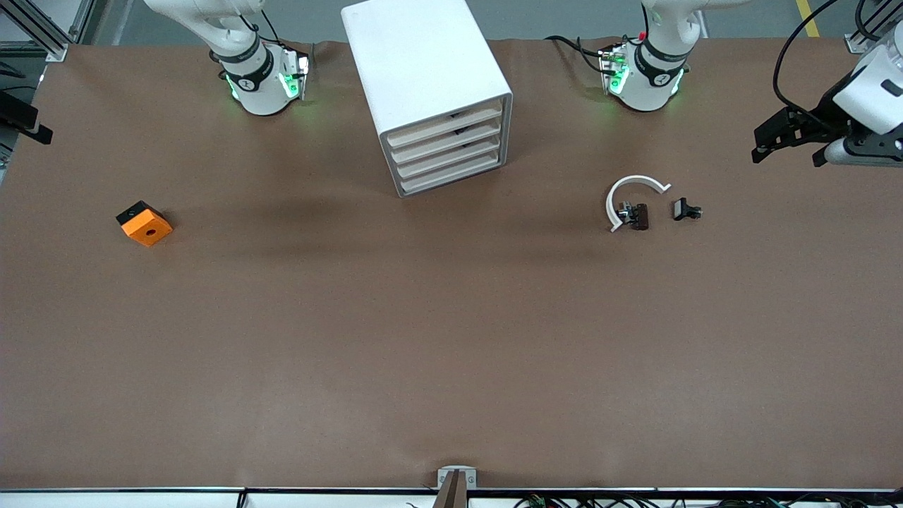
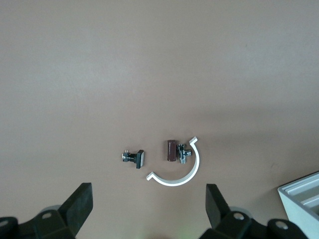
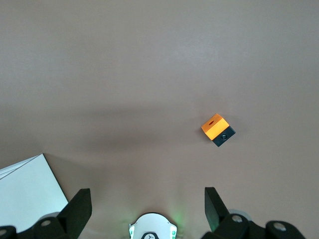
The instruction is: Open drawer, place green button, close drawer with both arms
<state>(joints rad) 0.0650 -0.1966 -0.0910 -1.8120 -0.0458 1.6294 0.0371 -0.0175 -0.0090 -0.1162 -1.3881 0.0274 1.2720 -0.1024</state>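
Note:
The white cabinet (image 1: 423,70) stands at the table's middle, near the arms' bases. Its four cream drawer fronts (image 1: 446,141) are all shut. It also shows in the left wrist view (image 2: 305,196) and the right wrist view (image 3: 25,194). No green-capped button shows in any view. My left gripper (image 1: 786,149) hangs open and empty high over the left arm's end of the table; its fingers stand wide apart in the left wrist view (image 2: 149,187). My right gripper (image 3: 147,193) is open and empty, high above the table, with its own arm's base (image 3: 152,226) below it.
An orange square block (image 1: 144,224) with a hole lies toward the right arm's end, also in the right wrist view (image 3: 217,128). A white C-shaped ring (image 1: 624,194), a brown clip (image 1: 638,216) and a black clip (image 1: 684,209) lie toward the left arm's end.

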